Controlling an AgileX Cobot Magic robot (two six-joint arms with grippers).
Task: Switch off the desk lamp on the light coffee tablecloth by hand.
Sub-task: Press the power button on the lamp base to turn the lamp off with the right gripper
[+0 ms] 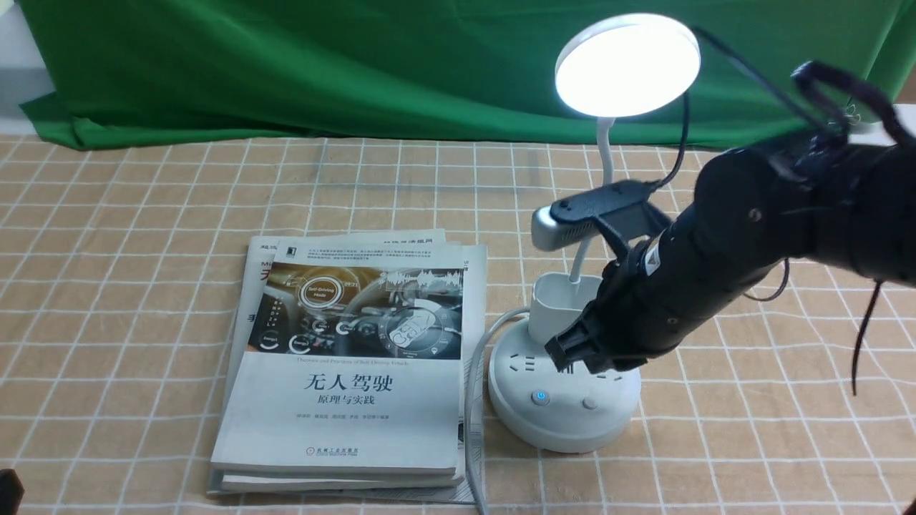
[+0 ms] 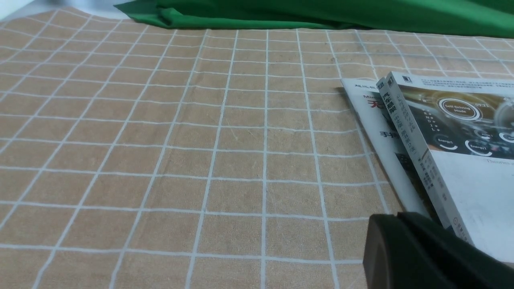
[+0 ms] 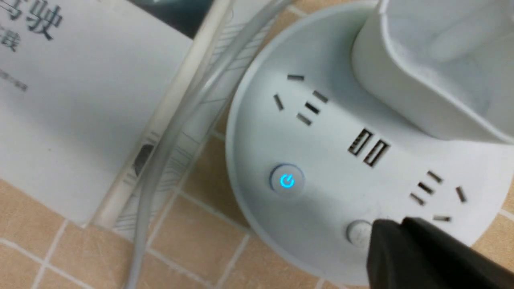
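Observation:
The white desk lamp stands on the light coffee tablecloth (image 1: 143,286), its disc head (image 1: 628,64) glowing. Its round base (image 1: 565,418) shows a blue-lit power button (image 1: 541,397) and a plain round button (image 1: 590,403). My right gripper (image 1: 567,350), the hand, hangs shut just over the base in front of the cup holder (image 1: 562,304). In the right wrist view its shut tip (image 3: 395,222) sits at the edge of the plain button (image 3: 357,233), while the lit power button (image 3: 286,181) lies apart from it. My left gripper (image 2: 395,218) is shut and holds nothing.
A stack of books (image 1: 351,372) lies left of the lamp base, and the lamp's grey cord (image 1: 472,386) runs between them. A green backdrop cloth (image 1: 322,64) closes the far side. In the left wrist view the books (image 2: 453,160) lie beside the left gripper.

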